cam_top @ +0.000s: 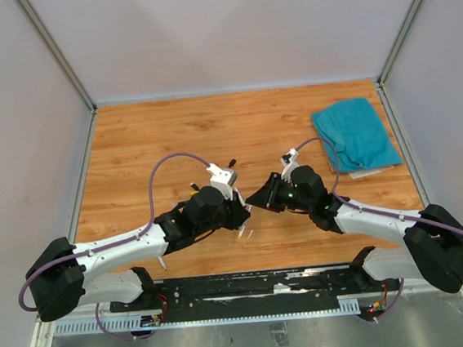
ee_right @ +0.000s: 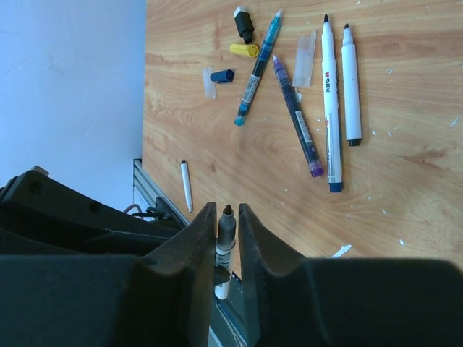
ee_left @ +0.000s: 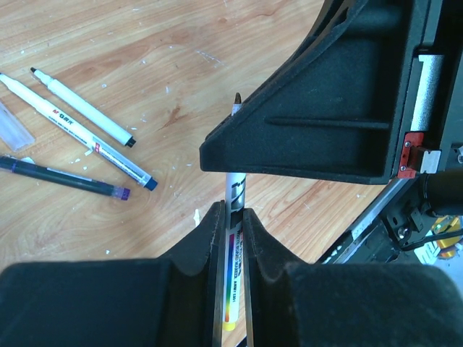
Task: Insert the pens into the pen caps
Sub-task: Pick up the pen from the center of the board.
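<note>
My left gripper [ee_left: 230, 211] is shut on a white pen [ee_left: 235, 249] with a rainbow stripe and a yellow end, its dark tip pointing away. In the right wrist view that pen's grey tip section [ee_right: 226, 230] stands between the narrowed jaws of my right gripper [ee_right: 226, 210]; the left finger touches it and a thin gap shows on the right. The two grippers meet at the table's near middle [cam_top: 249, 204]. Several more pens [ee_right: 330, 101] lie on the wood, with a black pen cap [ee_right: 244, 24], a yellow one [ee_right: 244, 50] and a blue one [ee_right: 222, 75] beside them.
A teal cloth [cam_top: 355, 134] lies at the table's back right. A small thin white pen [ee_right: 187, 186] rests near the metal front rail [ee_right: 148, 189]. The right gripper's black body [ee_left: 318, 123] fills the space just above the left gripper's pen.
</note>
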`<act>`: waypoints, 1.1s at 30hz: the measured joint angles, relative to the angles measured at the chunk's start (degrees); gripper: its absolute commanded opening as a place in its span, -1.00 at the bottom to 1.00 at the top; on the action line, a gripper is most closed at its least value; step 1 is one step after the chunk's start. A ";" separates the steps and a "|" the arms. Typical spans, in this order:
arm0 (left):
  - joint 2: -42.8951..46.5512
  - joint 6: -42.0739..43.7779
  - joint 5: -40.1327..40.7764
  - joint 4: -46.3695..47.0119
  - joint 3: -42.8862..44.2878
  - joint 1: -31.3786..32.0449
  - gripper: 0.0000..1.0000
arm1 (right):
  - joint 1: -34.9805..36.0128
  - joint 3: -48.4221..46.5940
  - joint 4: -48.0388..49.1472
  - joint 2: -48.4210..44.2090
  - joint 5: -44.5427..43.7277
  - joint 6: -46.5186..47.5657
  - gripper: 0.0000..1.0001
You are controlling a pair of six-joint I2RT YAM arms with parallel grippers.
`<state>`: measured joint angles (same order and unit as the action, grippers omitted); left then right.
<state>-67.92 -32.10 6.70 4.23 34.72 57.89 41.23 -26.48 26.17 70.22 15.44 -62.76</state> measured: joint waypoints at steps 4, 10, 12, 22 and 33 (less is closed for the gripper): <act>0.00 0.02 0.13 -0.35 0.00 0.00 -0.81 | 0.66 -0.04 1.29 1.07 0.37 -0.50 -0.99; -0.04 0.35 0.24 -0.72 0.00 0.02 -0.32 | 0.87 -0.04 1.77 1.44 0.46 -0.57 -0.99; -0.07 0.52 0.04 -0.48 0.00 0.04 -0.21 | 1.16 -0.15 1.44 0.59 0.61 -0.50 -0.99; -0.07 0.22 -1.25 0.39 -0.74 0.11 -0.42 | 1.40 -1.77 -0.92 -3.15 0.52 0.00 -0.99; 0.72 0.17 -3.58 1.66 -0.98 0.76 -0.99 | 1.53 -2.38 -4.63 -5.70 -0.72 1.75 -0.90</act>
<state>-67.20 -31.92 3.11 5.89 33.74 58.65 42.76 -28.86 21.54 64.51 14.72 -61.01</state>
